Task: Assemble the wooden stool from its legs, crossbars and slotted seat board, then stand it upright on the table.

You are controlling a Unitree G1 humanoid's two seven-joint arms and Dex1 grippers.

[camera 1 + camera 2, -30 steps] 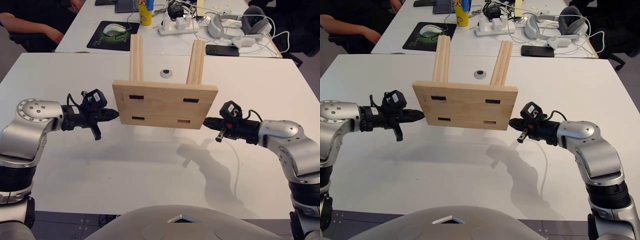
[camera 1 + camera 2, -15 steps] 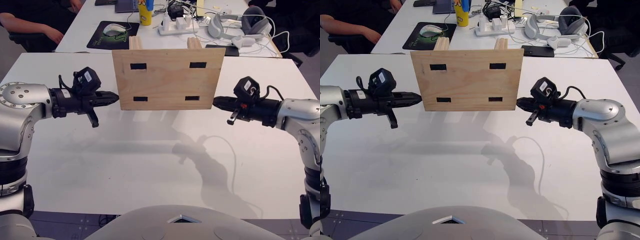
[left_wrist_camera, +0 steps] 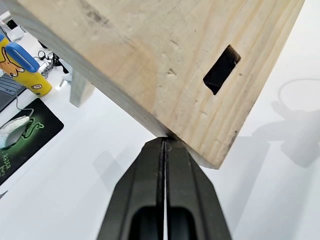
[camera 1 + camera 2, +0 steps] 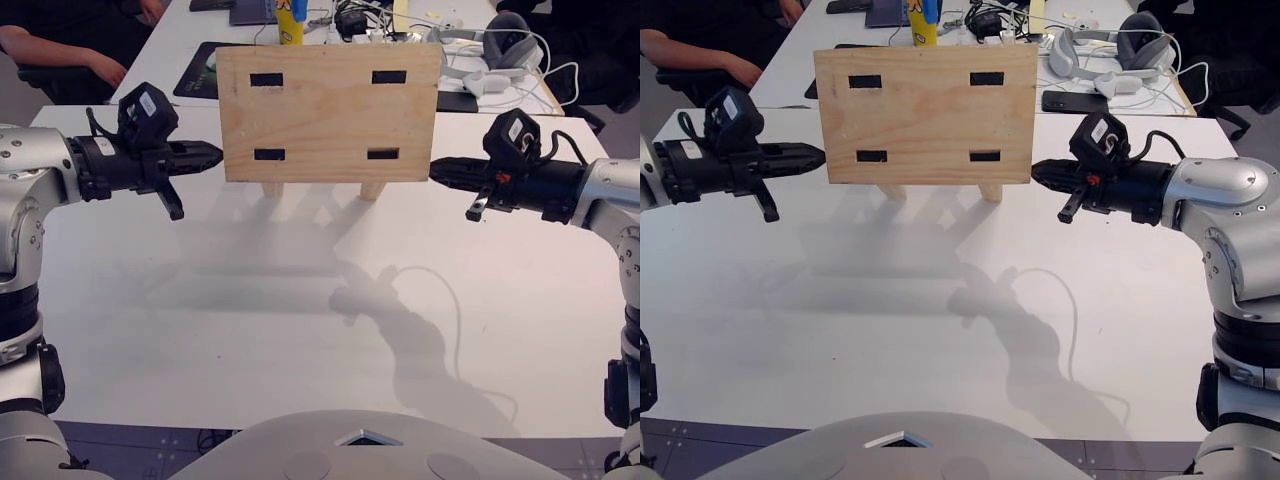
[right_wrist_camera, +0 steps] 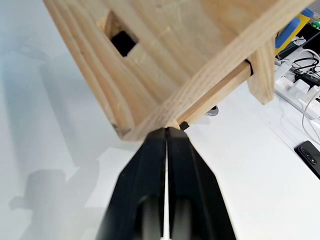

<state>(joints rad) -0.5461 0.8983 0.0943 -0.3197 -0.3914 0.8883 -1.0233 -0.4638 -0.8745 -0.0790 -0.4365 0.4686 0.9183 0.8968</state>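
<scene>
Left gripper: fingers closed together, gripping nothing, tips pressed on the stool's left edge. Stool: held between both arms over the far half of the table, seat facing the camera, leg ends showing below. Right gripper: closed likewise, tips on the right edge. Wood likely rigid and light; held by side pressure only, so it may slip or pivot. Open room in front; cluttered desk behind

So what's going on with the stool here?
The assembled stool is held over the table, squeezed between both arms. The left claw and right claw, each shut, press their tips against opposite side edges of the seat board. The seat faces the head camera; two leg ends poke out below it, close to the tabletop.
</scene>
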